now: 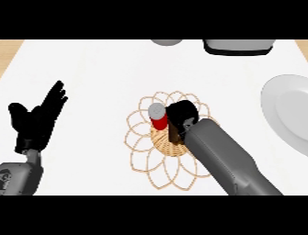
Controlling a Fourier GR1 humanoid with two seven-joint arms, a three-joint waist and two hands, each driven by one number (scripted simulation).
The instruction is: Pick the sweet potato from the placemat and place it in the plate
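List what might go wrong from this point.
The right hand is down on the placemat, hiding the sweet potato, so whether it is held cannot be seen. A red shaker stands right beside that hand and may get knocked over on lifting. The plate lies partly out of view, so placement may land near its rim.

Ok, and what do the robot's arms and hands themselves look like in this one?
Both forearms are smooth grey shells, rounded and thick. The left forearm shows round dark recesses near the wrist; the right forearm looks plain. Each ends in a black hand: the left hand has slim fingers and a thumb, the right hand shows as a compact black mass. No cables are visible.
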